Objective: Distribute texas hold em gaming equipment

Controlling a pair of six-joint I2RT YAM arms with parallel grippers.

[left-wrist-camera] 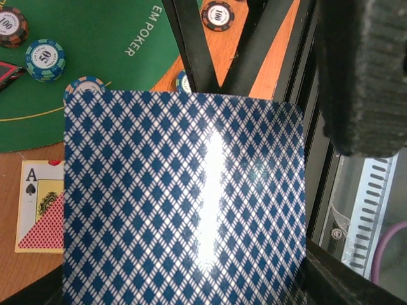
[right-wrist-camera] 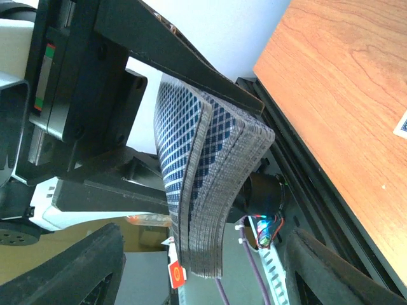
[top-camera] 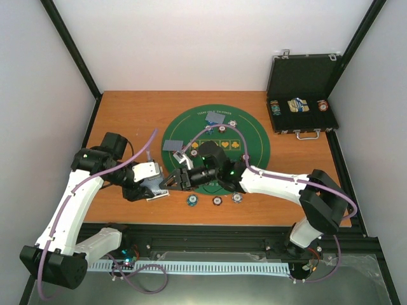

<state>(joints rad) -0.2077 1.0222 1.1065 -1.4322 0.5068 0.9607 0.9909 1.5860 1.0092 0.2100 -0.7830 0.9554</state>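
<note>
My left gripper (top-camera: 154,185) is shut on a thick deck of blue diamond-backed cards (left-wrist-camera: 184,190), held on edge just off the left rim of the green round mat (top-camera: 254,136). The deck bows in the right wrist view (right-wrist-camera: 197,171). My right gripper (top-camera: 173,180) is open, with one finger (right-wrist-camera: 76,270) on each side of the deck's end, not touching it. Two face-down cards (top-camera: 216,119) (top-camera: 172,145) lie on the mat. Striped chips (top-camera: 191,201) (top-camera: 217,201) (top-camera: 237,197) lie near the front rim. A black-and-red marker's corner (left-wrist-camera: 6,71) shows beside more chips (left-wrist-camera: 46,59).
An open black case (top-camera: 302,76) stands at the back right with chips and cards inside. A face-up ace of spades (left-wrist-camera: 38,206) lies on the wooden table under the deck. The black rail (top-camera: 222,238) runs along the near edge.
</note>
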